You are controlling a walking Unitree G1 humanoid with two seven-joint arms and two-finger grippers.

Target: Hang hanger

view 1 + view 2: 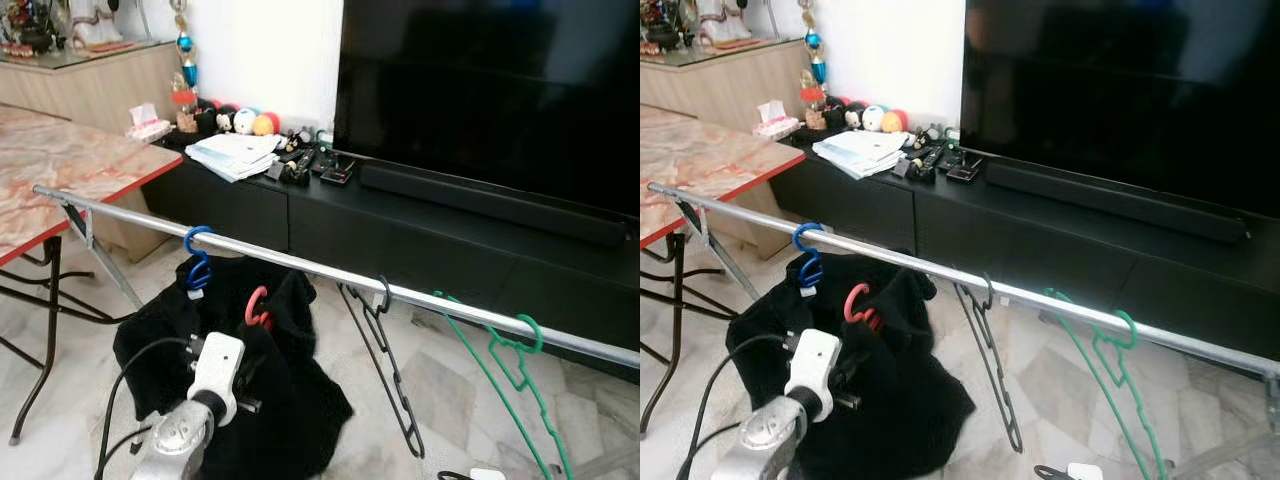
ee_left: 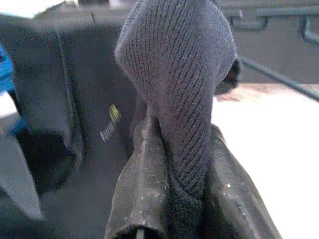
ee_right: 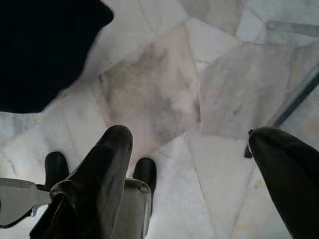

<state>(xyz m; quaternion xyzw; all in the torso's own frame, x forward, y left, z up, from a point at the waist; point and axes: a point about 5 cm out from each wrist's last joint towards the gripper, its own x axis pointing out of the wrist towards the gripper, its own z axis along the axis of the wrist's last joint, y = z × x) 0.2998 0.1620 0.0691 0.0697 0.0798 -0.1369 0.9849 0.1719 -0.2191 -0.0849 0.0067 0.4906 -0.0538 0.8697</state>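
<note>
A silver rail [image 1: 330, 268] runs across in front of me. A blue hanger hook [image 1: 197, 255] sits on it at the left, with a black garment [image 1: 300, 400] below. The red hanger hook [image 1: 257, 308] pokes out of that black cloth just below the rail, not over it. My left gripper [image 2: 184, 149] is shut on a fold of the dark knitted garment [image 2: 179, 74], its white wrist [image 1: 216, 368] under the red hook. A black hanger [image 1: 385, 350] and a green hanger [image 1: 510, 360] hang further right. My right gripper [image 3: 189, 137] is open, low above the floor.
A marble-topped folding table [image 1: 60, 170] with a red edge stands at the left, close to the rail's end. Behind the rail runs a long black TV console [image 1: 420, 240] with papers [image 1: 235, 155] and a large TV [image 1: 490, 90]. Pale marble floor [image 3: 164, 99] lies below.
</note>
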